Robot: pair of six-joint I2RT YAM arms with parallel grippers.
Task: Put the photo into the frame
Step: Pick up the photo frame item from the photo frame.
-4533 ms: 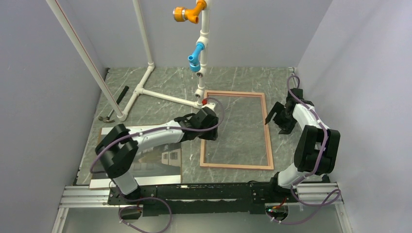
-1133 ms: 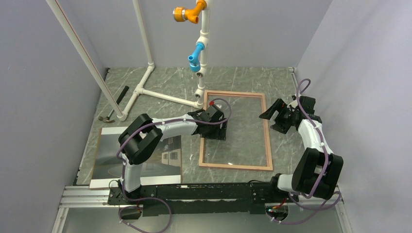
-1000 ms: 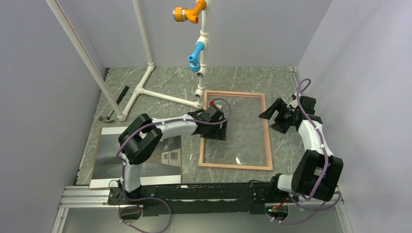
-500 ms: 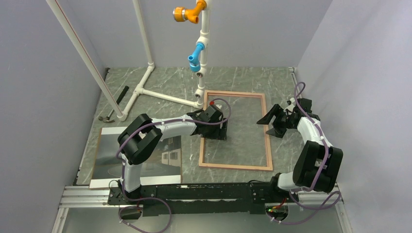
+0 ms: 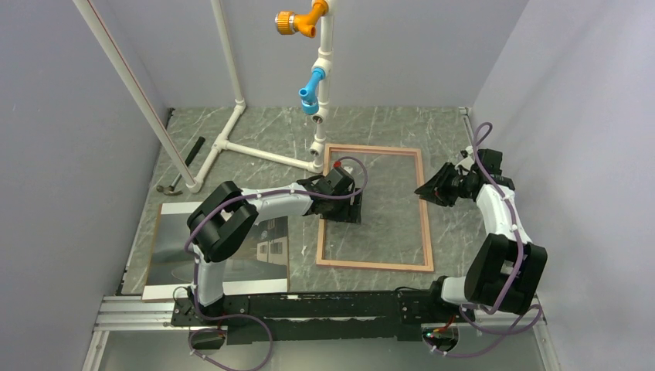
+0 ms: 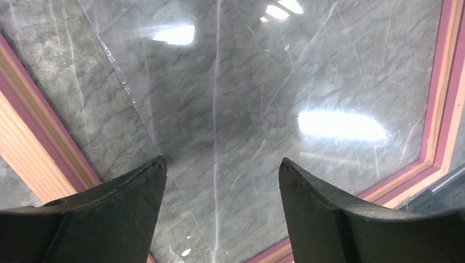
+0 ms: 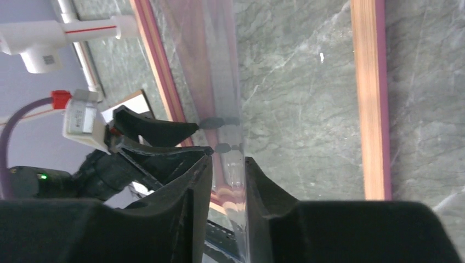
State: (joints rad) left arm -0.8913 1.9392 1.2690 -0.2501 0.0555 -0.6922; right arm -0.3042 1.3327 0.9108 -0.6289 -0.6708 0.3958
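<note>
Sitting between right fingers (image 7: 186,219): frame pane (image 7: 219,82)

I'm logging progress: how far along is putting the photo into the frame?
Done: the frame lies tan side up. In hand: jaws of the right gripper pinch an edge of the clear pane; the left gripper hovers over it, jaws open. Left: the photo, on the brown board, not yet framed.

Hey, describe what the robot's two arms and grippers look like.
The left arm and right arm have white links between bulky black joints, and a purple cable loops along each. The left gripper and right gripper each have two black tapered fingers. A red tag sits by the left gripper.
</note>
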